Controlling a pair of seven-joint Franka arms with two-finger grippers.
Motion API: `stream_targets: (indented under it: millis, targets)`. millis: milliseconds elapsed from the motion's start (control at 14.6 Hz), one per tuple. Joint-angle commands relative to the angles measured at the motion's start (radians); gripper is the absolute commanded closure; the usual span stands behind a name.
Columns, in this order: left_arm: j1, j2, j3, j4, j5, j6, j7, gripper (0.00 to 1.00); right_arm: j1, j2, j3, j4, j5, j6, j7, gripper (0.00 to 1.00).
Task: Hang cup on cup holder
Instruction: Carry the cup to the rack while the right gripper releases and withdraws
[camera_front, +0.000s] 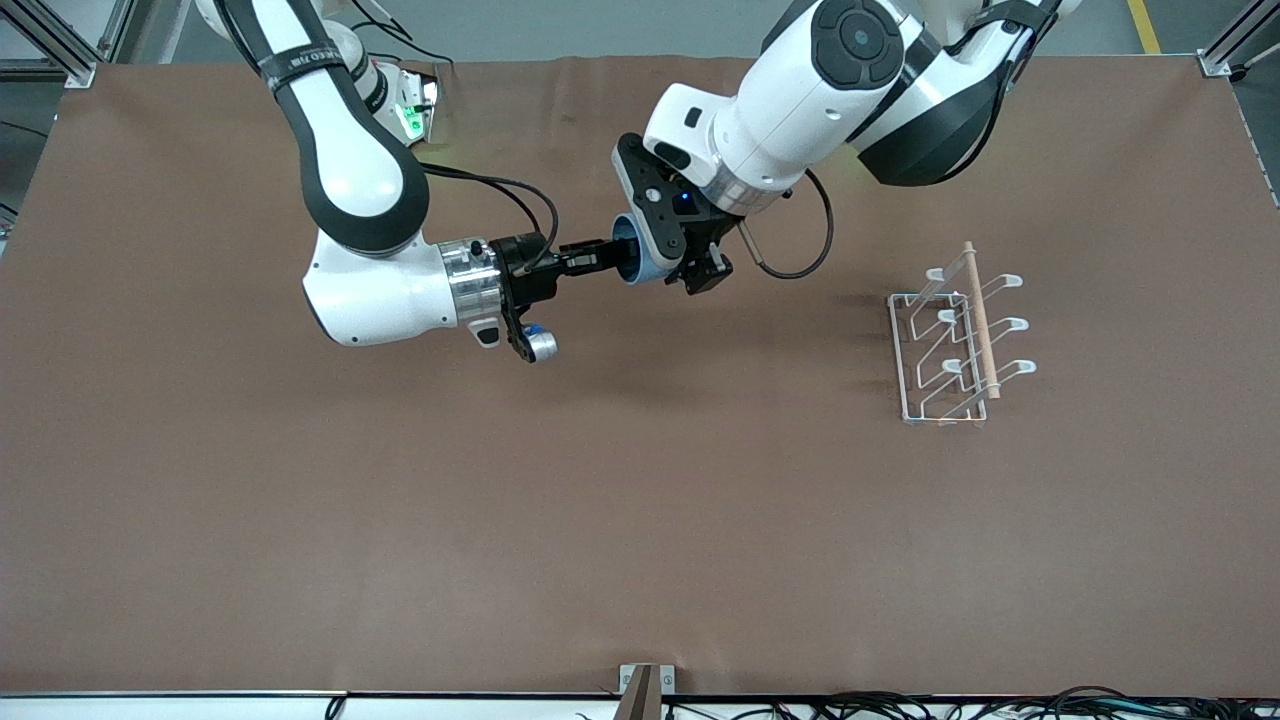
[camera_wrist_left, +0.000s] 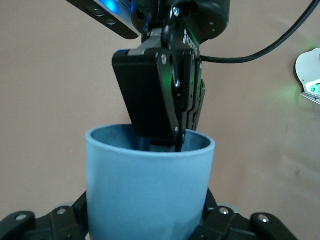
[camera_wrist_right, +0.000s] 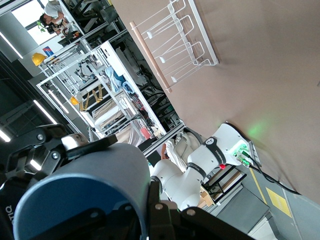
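Observation:
The light-blue cup (camera_front: 641, 264) hangs on its side in the air over the middle of the table, with its dark mouth toward the right arm. My right gripper (camera_front: 612, 257) is shut on the cup's rim, one finger inside and one outside; the right wrist view shows the wall (camera_wrist_right: 75, 192) pinched. My left gripper (camera_front: 668, 255) spans the cup's body, and its fingers (camera_wrist_left: 75, 212) press both sides of the cup (camera_wrist_left: 150, 190). The white wire cup holder (camera_front: 950, 345) with its wooden rod (camera_front: 980, 320) stands on the table toward the left arm's end and holds nothing.
The brown table mat (camera_front: 640, 520) stretches wide around the arms. The cup holder also shows in the right wrist view (camera_wrist_right: 175, 45). A small bracket (camera_front: 645, 685) sits at the table edge nearest the front camera.

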Motion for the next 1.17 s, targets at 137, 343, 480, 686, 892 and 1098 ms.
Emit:
stream_targets:
  millis: [137, 343, 480, 686, 892, 1098]
  targets:
    - [0.009, 0.008, -0.004, 0.015, -0.01, -0.015, 0.024, 0.55, 0.005, -0.017, -0.007, -0.015, 0.024, -0.001, -0.004, 0.39]
    - [0.032, 0.006, -0.004, 0.015, -0.008, -0.048, 0.041, 0.57, -0.028, -0.028, -0.017, -0.02, 0.007, -0.009, -0.002, 0.0]
    - [0.044, 0.002, -0.003, 0.016, 0.001, -0.091, 0.063, 0.64, -0.093, -0.035, -0.02, -0.024, -0.054, -0.053, 0.0, 0.0]
    - [0.069, -0.003, 0.003, 0.02, 0.115, -0.223, 0.11, 0.62, -0.234, -0.048, -0.021, -0.024, -0.266, -0.139, 0.01, 0.0]
    - [0.118, -0.009, 0.005, 0.021, 0.214, -0.337, 0.271, 0.65, -0.366, -0.067, -0.023, -0.012, -0.516, -0.199, 0.007, 0.0]
    - [0.149, -0.021, 0.003, 0.015, 0.377, -0.472, 0.274, 0.84, -0.481, -0.089, -0.026, 0.028, -0.773, -0.25, 0.004, 0.0]
